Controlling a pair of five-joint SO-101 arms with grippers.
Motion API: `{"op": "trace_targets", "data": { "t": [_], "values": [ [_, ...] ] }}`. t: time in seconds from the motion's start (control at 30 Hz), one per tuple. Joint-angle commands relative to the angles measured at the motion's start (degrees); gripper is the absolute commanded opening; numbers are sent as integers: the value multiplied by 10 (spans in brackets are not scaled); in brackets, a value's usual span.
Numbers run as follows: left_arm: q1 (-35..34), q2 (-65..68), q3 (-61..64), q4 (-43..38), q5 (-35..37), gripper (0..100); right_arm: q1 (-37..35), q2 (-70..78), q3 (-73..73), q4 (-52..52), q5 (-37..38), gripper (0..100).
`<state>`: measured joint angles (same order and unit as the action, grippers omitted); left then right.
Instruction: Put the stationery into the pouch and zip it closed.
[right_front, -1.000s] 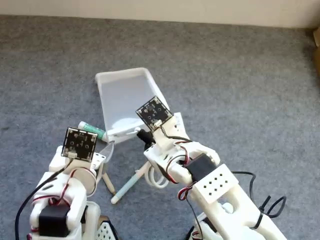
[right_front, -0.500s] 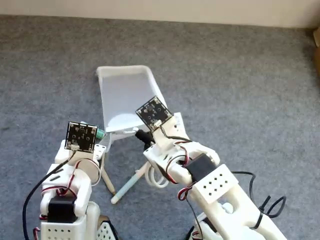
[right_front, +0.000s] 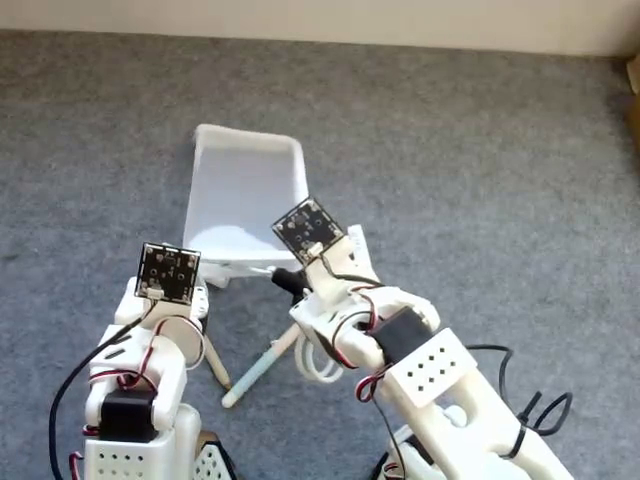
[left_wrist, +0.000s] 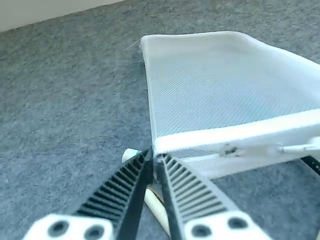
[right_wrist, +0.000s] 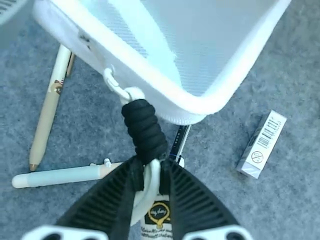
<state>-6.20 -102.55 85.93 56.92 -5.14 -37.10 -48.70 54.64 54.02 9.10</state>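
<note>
The white mesh pouch (right_front: 243, 190) lies on grey carpet, its mouth towards both arms. My left gripper (left_wrist: 154, 158) is shut on the pouch's (left_wrist: 225, 90) near corner. My right gripper (right_wrist: 151, 164) is shut on the black cord zip pull (right_wrist: 144, 129) at the pouch's rim (right_wrist: 150, 85); the pull (right_front: 287, 278) sits just under the right wrist. On the carpet by the arms lie a pale blue pen (right_front: 255, 370) and a beige pen (right_front: 215, 364). The right wrist view also has the beige pen (right_wrist: 47, 115), the blue pen (right_wrist: 60, 176) and a dark pen (right_wrist: 179, 142) partly under the pouch.
A small white box (right_wrist: 261, 145) lies on the carpet beside the pouch's corner. A green-capped item (left_wrist: 131, 154) peeks out behind my left fingers. Open carpet (right_front: 480, 170) stretches to the right and beyond the pouch.
My left arm has moved forward and its gripper has taken the pouch's corner. The pouch has swung and shifted left. The green-capped item is now hidden under the left arm in the high view.
</note>
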Motion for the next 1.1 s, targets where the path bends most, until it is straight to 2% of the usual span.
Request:
{"op": "trace_targets", "data": {
  "t": [0.0, 0.17, 0.5, 0.73, 0.93, 1.07],
  "values": [
    [7, 0, -8, -11, 7, 6, 45, -6, -36, 6, -4, 5],
    [6, 0, -7, -11, 7, 6, 104, -6, -38, 31, -3, 5],
    [6, 0, -6, -11, 7, 6, 173, -6, -40, 78, -3, 5],
    [6, 0, -5, -11, 7, 6, 175, -6, -40, 80, -5, 5],
    [5, 0, -4, -11, 7, 6, 175, -6, -89, 150, -8, 5],
    [5, 0, -4, -11, 7, 6, 175, -6, -101, 156, -27, 5]
  ]
}}
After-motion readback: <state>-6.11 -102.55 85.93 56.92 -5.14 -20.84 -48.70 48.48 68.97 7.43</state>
